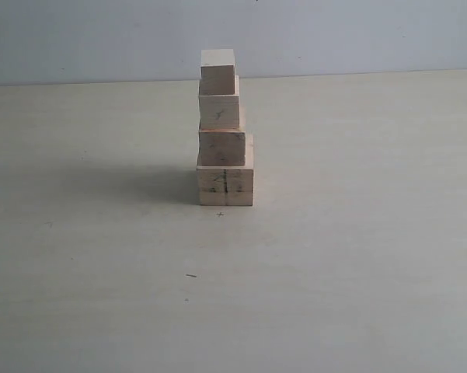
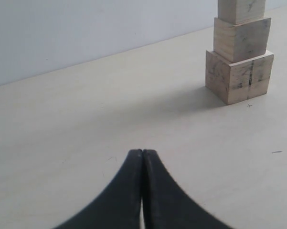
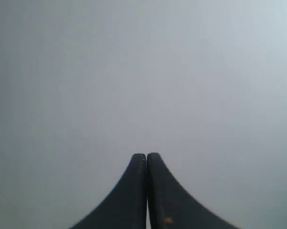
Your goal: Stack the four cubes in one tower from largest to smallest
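The tower (image 1: 224, 132) stands on the tabletop (image 1: 357, 256), nearer the far edge and about midway between the side edges, with the largest cube (image 1: 225, 185) at the base and the smallest cube (image 1: 217, 68) on top. The left gripper (image 2: 142, 152) hangs over the tabletop well apart from the tower, jaws pressed together on nothing. The right gripper (image 3: 146, 155) also has its jaws pressed together, holding nothing, facing a plain grey surface.
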Controlling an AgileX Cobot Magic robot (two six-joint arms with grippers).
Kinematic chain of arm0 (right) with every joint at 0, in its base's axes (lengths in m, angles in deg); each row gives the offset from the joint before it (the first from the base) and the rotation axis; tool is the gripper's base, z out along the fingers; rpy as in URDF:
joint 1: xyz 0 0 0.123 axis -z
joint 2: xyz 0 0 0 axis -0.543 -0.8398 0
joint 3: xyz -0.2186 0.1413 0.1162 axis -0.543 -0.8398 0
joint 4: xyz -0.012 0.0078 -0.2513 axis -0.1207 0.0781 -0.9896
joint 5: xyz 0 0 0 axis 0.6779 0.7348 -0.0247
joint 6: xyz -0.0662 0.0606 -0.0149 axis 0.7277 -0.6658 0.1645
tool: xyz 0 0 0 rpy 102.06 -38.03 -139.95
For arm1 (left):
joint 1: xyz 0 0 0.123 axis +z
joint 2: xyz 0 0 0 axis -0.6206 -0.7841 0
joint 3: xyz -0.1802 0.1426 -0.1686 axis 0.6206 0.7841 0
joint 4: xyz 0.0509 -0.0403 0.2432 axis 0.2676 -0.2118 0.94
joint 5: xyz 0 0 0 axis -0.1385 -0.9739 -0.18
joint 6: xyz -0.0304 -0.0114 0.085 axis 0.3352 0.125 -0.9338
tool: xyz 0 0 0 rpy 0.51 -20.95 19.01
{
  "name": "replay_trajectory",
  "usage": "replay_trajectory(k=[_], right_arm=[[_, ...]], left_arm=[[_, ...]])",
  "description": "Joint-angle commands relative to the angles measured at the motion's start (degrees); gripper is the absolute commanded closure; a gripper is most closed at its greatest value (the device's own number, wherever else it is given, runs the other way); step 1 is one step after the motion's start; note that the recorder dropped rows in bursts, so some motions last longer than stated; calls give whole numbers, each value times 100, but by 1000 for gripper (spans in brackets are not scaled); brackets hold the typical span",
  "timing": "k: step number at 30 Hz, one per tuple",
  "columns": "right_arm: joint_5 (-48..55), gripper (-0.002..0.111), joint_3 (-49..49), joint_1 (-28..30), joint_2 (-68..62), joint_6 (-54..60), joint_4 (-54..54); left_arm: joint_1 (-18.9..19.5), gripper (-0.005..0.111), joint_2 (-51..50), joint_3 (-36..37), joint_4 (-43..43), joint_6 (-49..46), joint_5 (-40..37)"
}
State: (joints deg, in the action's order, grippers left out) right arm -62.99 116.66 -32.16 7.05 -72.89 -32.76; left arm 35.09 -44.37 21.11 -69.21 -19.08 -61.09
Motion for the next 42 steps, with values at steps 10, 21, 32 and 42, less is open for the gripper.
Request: replay_trajectory(k=[10,21,32,42], right_arm=[[-742,108,-2968,872,922,1941,2771],[1109,108,-2968,924,922,1379,2432],[1109,108,-2968,924,922,1379,2432],[1108,108,-2968,924,922,1379,2422]], left_arm=[[-23,107,31,-12,-16,14,8],[-22,107,31,-12,0,14,8],[-22,107,31,-12,39,14,8],[311,107,31,-12,3466,6478,1573]])
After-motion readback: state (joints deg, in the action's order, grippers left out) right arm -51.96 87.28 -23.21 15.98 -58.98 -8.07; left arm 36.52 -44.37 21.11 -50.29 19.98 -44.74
